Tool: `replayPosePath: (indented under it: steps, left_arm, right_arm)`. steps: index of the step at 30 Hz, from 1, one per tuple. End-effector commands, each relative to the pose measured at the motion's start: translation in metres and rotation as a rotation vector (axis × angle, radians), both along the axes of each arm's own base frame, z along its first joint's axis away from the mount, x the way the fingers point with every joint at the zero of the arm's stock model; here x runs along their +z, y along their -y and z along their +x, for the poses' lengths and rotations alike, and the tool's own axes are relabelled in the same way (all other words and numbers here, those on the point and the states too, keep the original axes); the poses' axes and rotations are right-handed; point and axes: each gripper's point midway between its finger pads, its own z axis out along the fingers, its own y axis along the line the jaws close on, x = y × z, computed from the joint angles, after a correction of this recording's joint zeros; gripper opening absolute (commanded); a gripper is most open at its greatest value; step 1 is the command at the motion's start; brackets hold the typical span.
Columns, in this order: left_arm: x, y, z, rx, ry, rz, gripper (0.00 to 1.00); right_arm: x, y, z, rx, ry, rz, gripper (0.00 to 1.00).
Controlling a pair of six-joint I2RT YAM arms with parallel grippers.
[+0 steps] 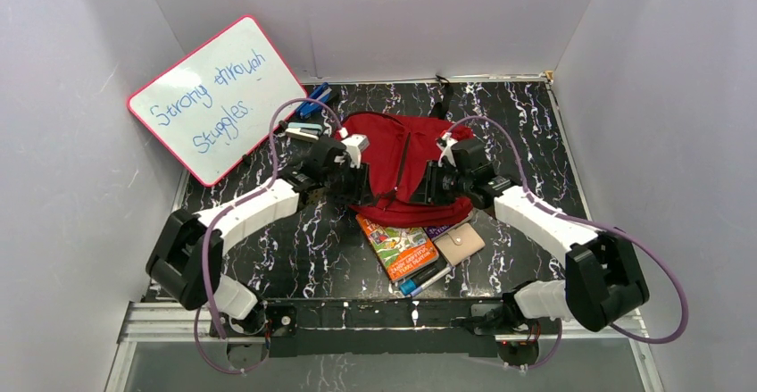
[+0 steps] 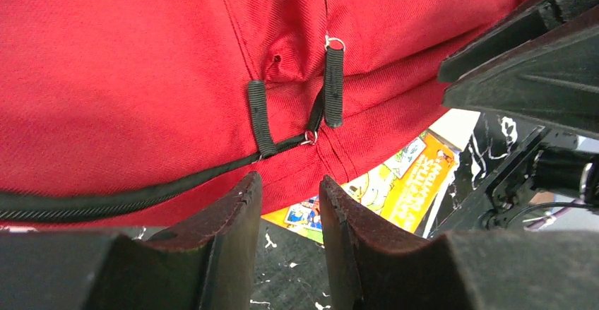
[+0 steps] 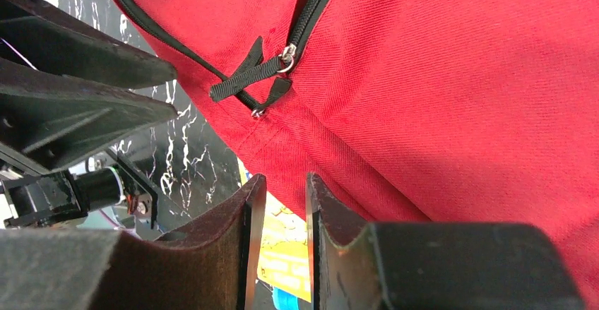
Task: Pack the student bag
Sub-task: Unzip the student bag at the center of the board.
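The student bag (image 1: 402, 155) lies in the middle of the table, a dark-red backpack with black zippers. My left gripper (image 1: 359, 183) hangs at its near left edge and my right gripper (image 1: 427, 183) at its near right edge, facing each other. In the left wrist view the left gripper (image 2: 289, 200) stands open by a narrow gap with nothing in it, just below the bag (image 2: 141, 70) and its zipper pulls (image 2: 333, 84). In the right wrist view the right gripper (image 3: 286, 197) is narrowly open too, beneath the bag (image 3: 459, 77) and a zipper pull (image 3: 247, 80).
A colourful book (image 1: 397, 247), a beige wallet (image 1: 459, 245) and blue markers (image 1: 420, 279) lie in front of the bag. A whiteboard (image 1: 219, 97) leans at the back left, with blue items (image 1: 314, 102) and a stapler (image 1: 303, 131) beside it. Walls close in on three sides.
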Motion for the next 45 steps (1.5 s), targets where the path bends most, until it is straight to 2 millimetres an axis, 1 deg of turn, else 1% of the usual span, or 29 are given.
replayPosePath:
  steps: [1,3,6,9,12,17,21,28,30,32,34,37,38,42,44,45]
  left_arm:
    - [0.005,0.011,0.013,-0.061,0.090,0.039,0.34]
    - [-0.002,0.009,0.018,-0.062,0.094,0.072,0.36]
    - [-0.013,0.005,0.024,-0.052,0.093,0.118,0.40]
    - [-0.020,0.006,0.028,-0.052,0.089,0.140,0.44]
    - [-0.026,0.007,0.034,-0.053,0.090,0.161,0.45]
    - [-0.032,0.015,0.039,-0.088,0.095,0.187,0.46]
    - [-0.041,0.016,0.036,-0.114,0.084,0.234,0.46]
    - [-0.062,0.021,0.022,-0.154,0.052,0.289,0.45]
    - [-0.066,0.022,0.018,-0.160,0.044,0.298,0.41]
    - [-0.070,0.022,0.015,-0.159,0.034,0.306,0.34]
    - [-0.072,0.022,0.014,-0.153,0.024,0.304,0.24]
    - [-0.075,0.023,0.012,-0.140,0.008,0.304,0.03]
    - [-0.075,0.023,0.013,-0.132,0.004,0.306,0.00]
    - [-0.072,0.016,0.015,-0.087,0.008,0.322,0.00]
    - [-0.065,0.012,0.019,-0.052,0.032,0.333,0.00]
    - [-0.060,0.005,0.025,-0.008,0.055,0.355,0.00]
  right_arm:
    - [0.005,-0.022,0.004,0.038,0.030,0.070,0.35]
    - [-0.006,-0.022,0.003,0.028,0.011,0.049,0.35]
    - [-0.026,-0.010,0.002,-0.033,-0.026,-0.016,0.34]
    - [-0.039,-0.004,0.000,-0.057,-0.049,-0.051,0.33]
    - [-0.043,-0.004,-0.003,-0.050,-0.059,-0.050,0.33]
    - [-0.046,-0.002,-0.003,-0.055,-0.058,-0.060,0.33]
    - [-0.050,-0.001,-0.004,-0.055,-0.064,-0.067,0.33]
    - [-0.056,-0.003,-0.004,-0.047,-0.079,-0.069,0.33]
    - [-0.057,-0.002,-0.004,-0.048,-0.079,-0.070,0.33]
    - [-0.058,-0.002,-0.004,-0.048,-0.082,-0.073,0.33]
    - [-0.059,-0.001,-0.004,-0.054,-0.084,-0.078,0.34]
    - [-0.063,0.000,-0.005,-0.054,-0.090,-0.085,0.34]
    - [-0.063,0.000,-0.005,-0.054,-0.092,-0.086,0.34]
    - [-0.069,0.004,-0.006,-0.068,-0.105,-0.107,0.34]
    - [-0.073,0.009,-0.006,-0.085,-0.111,-0.132,0.33]
    - [-0.075,0.011,-0.007,-0.095,-0.114,-0.144,0.33]
